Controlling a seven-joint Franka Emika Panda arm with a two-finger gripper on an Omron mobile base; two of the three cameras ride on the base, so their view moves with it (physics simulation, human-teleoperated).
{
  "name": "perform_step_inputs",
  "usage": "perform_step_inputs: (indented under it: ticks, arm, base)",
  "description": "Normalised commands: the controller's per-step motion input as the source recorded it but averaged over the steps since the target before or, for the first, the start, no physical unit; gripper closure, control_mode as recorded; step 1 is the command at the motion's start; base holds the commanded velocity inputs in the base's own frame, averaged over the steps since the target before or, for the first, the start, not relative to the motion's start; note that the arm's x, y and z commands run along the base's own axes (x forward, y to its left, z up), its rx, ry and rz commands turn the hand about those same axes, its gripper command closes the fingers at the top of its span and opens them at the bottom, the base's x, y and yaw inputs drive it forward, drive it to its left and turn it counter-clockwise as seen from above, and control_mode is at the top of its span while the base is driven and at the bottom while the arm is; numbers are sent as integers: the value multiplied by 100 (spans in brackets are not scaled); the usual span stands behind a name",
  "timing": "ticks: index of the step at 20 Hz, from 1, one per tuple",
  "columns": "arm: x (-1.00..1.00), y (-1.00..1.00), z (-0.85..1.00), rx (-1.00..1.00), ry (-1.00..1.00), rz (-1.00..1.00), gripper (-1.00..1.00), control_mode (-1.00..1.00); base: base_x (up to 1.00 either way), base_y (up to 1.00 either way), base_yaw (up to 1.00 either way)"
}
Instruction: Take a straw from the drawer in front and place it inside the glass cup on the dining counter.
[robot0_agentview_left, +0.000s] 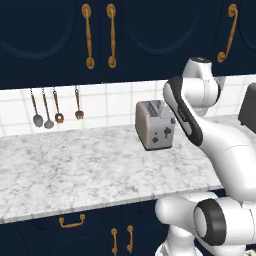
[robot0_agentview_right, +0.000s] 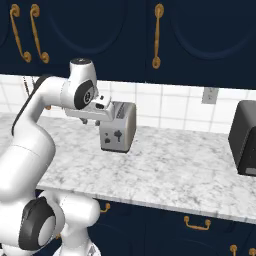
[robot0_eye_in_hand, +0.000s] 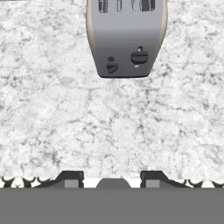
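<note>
Hand view: toaster on marble worktop, pincer parted.

Before me a marble bench carries a grey toaster. Behind it I see a white tiled wall with hanging utensils and navy cabinets with brass handles above.

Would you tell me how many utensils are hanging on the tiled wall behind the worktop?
4: two ladles at the left, then a small round-headed utensil, then a spatula, side by side. The arm may hide others.
</note>
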Motion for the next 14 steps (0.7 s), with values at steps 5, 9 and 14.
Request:
perform_step_inputs:
  ticks: [5,9,14]
  arm:
    - [0,0,0,0,0,0,-100,100]
    - [0,0,0,0,0,0,-100,100]
    - [0,0,0,0,0,0,-100,100]
  base:
    - [-27,-3,2]
    - [-55,-64,34]
    - [-26,-78,54]
